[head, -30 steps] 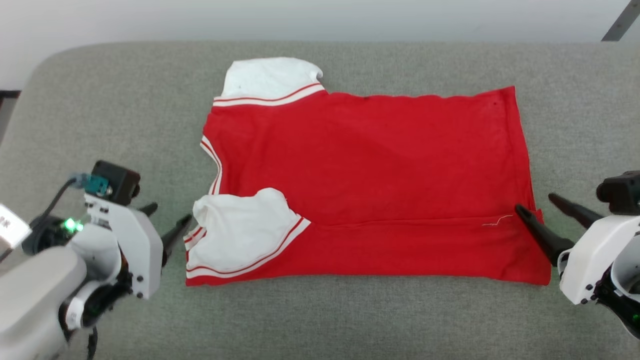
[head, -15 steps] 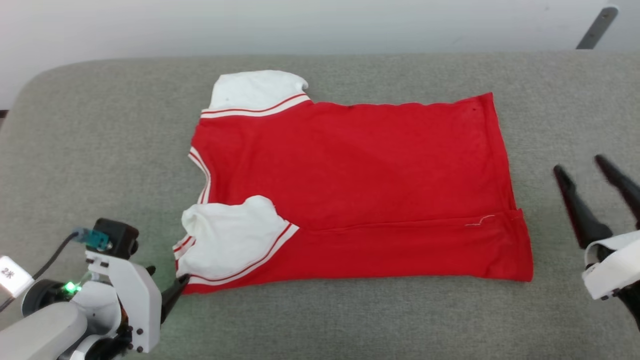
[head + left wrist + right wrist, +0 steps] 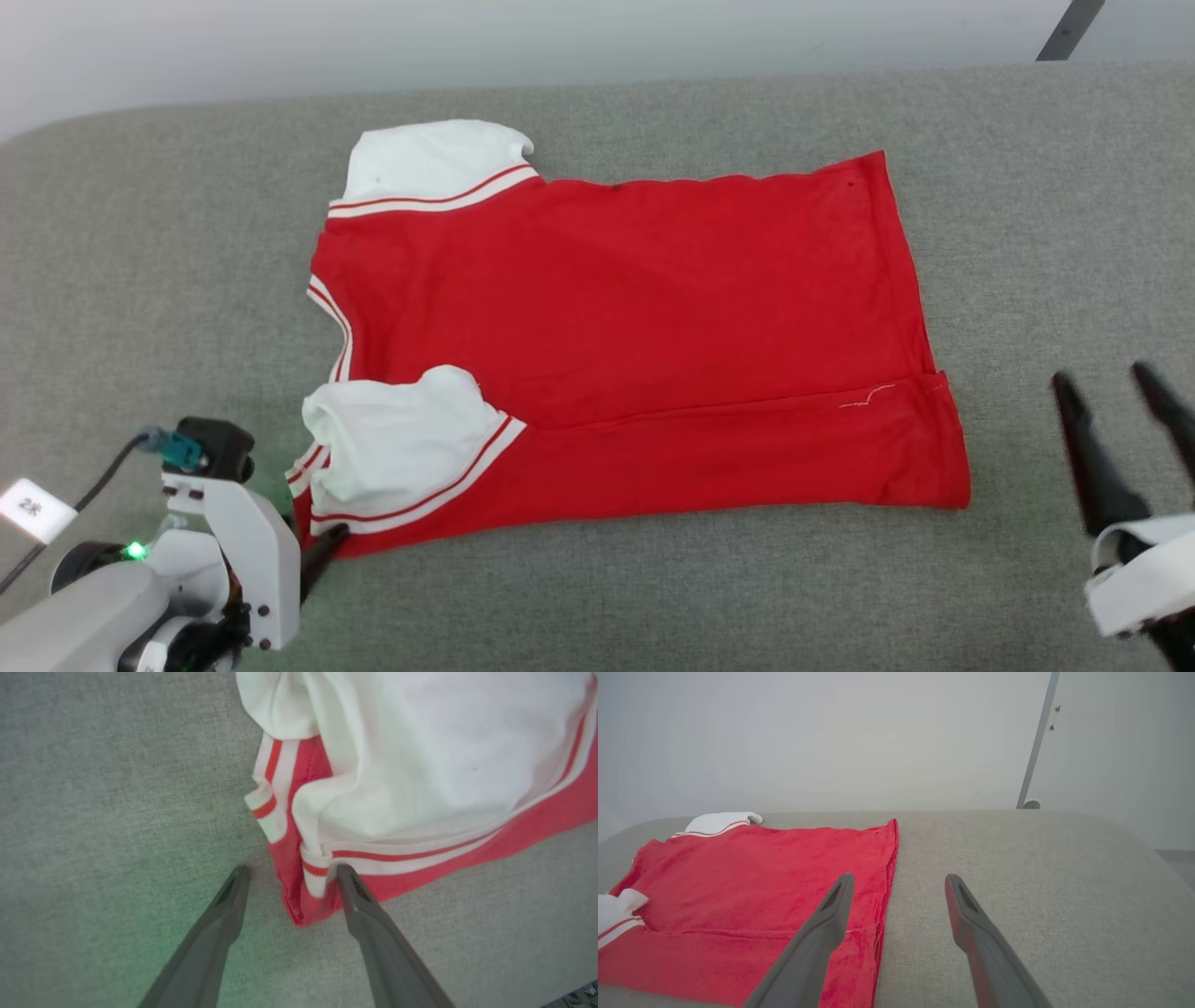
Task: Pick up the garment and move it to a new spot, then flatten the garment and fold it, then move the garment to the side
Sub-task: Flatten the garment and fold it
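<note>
Red shirt (image 3: 635, 336) with white sleeves, spread flat across the middle of a grey padded counter (image 3: 140, 280), collar end toward the robot's left, hem toward its right. Near long edge folded over into a band, with a loose white thread (image 3: 866, 399) close to the hem. Near sleeve (image 3: 392, 448) bunched and folded in over the red cloth, striped trim showing. Far sleeve (image 3: 429, 159) lying out flat past the far edge.

Left pincer (image 3: 293, 871) down at the shirt's near-left corner, jaws wide. One finger over bare counter, the other against the striped trim, the red corner between them and not yet clamped. Small green light (image 3: 136, 551) glowing on the left arm, with a green tint on the counter beside it.

Right pincer (image 3: 1103, 375) off the hem end, jaws likewise wide, holding nothing, apart from the cloth and over bare counter. Pale wall (image 3: 831, 742) beyond the counter's far edge.
</note>
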### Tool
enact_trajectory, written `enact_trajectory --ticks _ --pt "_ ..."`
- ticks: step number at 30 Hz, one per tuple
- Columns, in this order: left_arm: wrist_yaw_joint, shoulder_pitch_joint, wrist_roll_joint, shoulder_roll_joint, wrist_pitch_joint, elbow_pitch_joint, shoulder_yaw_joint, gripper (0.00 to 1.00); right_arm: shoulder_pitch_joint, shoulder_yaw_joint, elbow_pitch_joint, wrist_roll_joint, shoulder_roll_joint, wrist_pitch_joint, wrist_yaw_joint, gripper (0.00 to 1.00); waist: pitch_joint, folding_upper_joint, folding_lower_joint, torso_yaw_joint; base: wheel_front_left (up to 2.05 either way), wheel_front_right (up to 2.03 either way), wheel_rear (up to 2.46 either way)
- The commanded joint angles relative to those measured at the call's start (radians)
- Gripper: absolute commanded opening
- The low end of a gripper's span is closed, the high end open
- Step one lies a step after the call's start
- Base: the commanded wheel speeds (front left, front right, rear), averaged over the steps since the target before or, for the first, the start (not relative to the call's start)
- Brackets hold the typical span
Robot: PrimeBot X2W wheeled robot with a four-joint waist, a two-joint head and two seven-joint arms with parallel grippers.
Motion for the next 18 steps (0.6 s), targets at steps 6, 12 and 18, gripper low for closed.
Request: enact_trajectory --ticks 6,12,18 --pt "-0.021 -0.002 -0.001 -0.041 0.015 0.057 -0.019 0.0 0.043 0.014 -0.002 0.054 0.028 0.112 -0.001 1.0 0.016 0.0 0.0 -0.007 0.0 0.0 0.0" --pt "-0.034 -0.025 0.019 -0.069 0.017 0.067 -0.026 0.0 0.022 0.045 0.059 0.09 0.024 0.202 -0.001 1.0 0.026 0.0 0.0 0.01 0.0 0.0 0.0" --pt "-0.039 -0.039 0.031 -0.085 0.02 0.061 -0.029 0.0 -0.018 0.062 0.153 0.08 0.017 0.261 -0.001 1.0 0.036 0.0 0.0 0.036 0.0 0.0 0.0"
